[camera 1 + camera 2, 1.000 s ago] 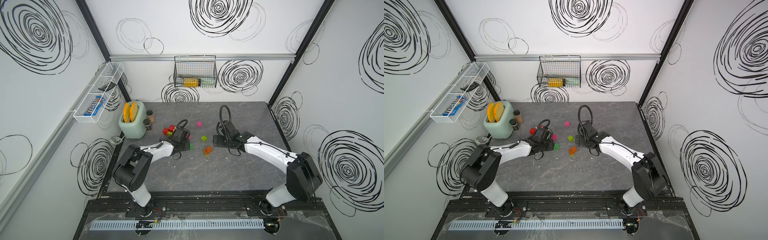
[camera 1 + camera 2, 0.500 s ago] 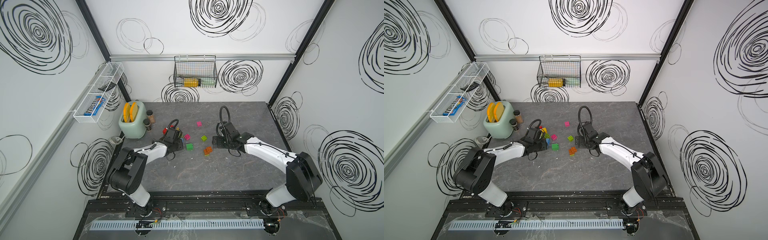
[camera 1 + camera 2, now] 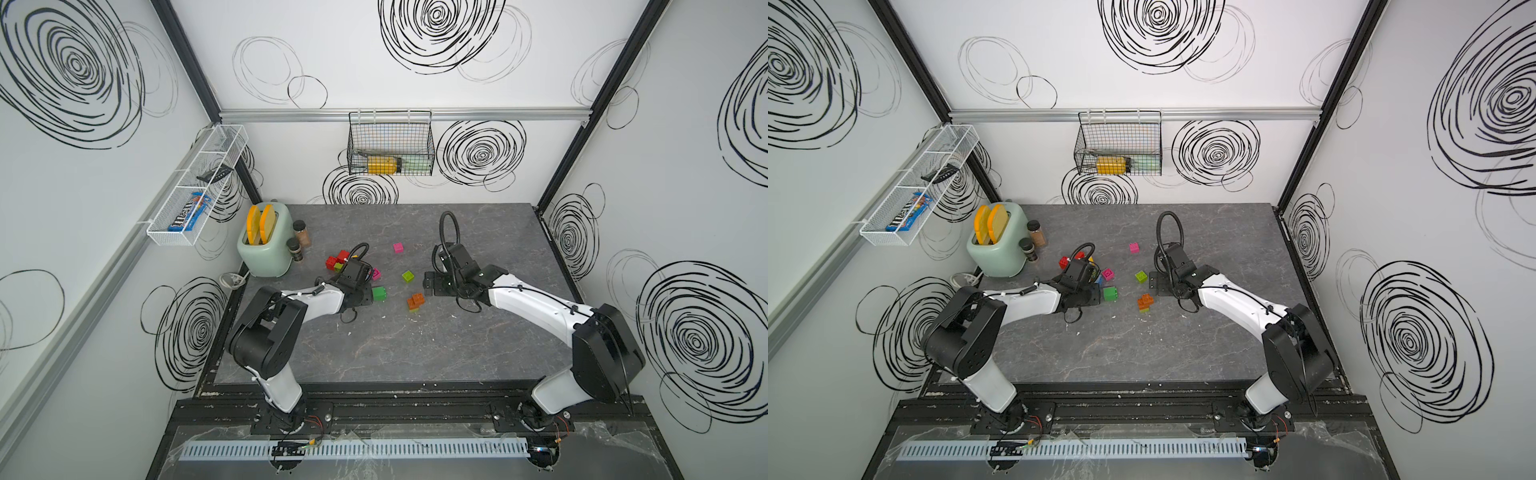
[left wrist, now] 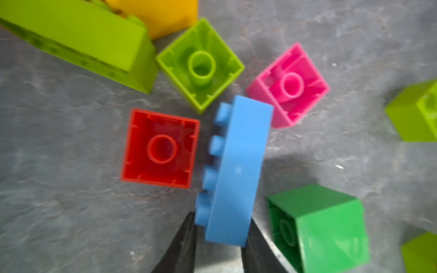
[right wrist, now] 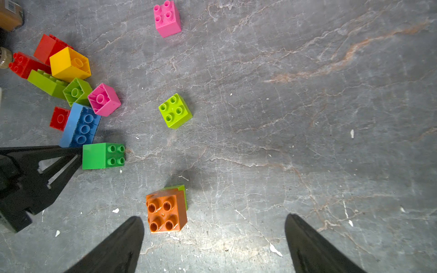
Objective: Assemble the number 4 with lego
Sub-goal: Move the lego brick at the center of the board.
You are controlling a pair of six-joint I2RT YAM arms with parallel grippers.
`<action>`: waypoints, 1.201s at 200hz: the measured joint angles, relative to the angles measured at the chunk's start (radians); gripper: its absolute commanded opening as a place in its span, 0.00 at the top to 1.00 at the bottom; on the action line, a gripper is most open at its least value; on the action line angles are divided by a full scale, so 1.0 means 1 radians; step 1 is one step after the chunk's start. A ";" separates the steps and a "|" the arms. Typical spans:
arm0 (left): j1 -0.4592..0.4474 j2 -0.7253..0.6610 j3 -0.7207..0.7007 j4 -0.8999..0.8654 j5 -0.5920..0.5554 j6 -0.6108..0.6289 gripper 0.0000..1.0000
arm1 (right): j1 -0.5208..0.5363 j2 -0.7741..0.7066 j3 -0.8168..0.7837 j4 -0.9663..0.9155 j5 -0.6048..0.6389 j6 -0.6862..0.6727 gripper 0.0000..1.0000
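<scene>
On the table (image 3: pixel 1183 353), an orange brick (image 3: pixel 1145 300), a lime brick (image 3: pixel 1141 276) and a lone pink brick (image 3: pixel 1134 247) lie apart.

A grey marbled tabletop (image 3: pixel 415 345) carries everything. At its far left corner stands a mint toaster (image 3: pixel 266 253), with two spice jars (image 3: pixel 302 234) just beside it. Near them huddle two red bricks (image 5: pixel 23 63), a yellow brick (image 5: pixel 69 63), a lime oblong brick (image 5: pixel 46 82), a lime square brick (image 5: pixel 76 92) and a red square brick (image 5: pixel 59 118) both hollow side up, a tilted pink brick (image 5: pixel 104 99) and a blue oblong brick (image 5: pixel 80 125) on its side. A green brick (image 5: pixel 102 156) lies on its side just beside the blue one. Apart sit a lime studded brick (image 5: pixel 175 111), a pink studded brick (image 5: pixel 166 19) farther back, and an orange brick (image 5: pixel 165 212) stacked on a lime bottom brick (image 5: pixel 183 190). White specks (image 5: pixel 275 250) dot the surface
</scene>
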 measured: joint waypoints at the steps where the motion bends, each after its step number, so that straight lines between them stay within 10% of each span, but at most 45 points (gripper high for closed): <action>1: -0.001 0.000 0.000 0.000 -0.003 0.000 0.68 | 0.000 0.000 0.000 0.000 0.000 0.000 0.02; 69: -0.034 0.023 0.004 0.023 -0.074 0.027 0.53 | 0.000 0.000 -0.014 0.002 -0.016 -0.002 0.02; 166: -0.021 0.076 0.058 0.041 -0.103 0.058 0.81 | 0.000 0.000 -0.018 0.002 -0.015 -0.013 0.02; 240: -0.278 -0.118 -0.017 -0.356 -0.435 -0.128 0.82 | -0.002 0.000 -0.033 0.029 -0.021 -0.037 0.02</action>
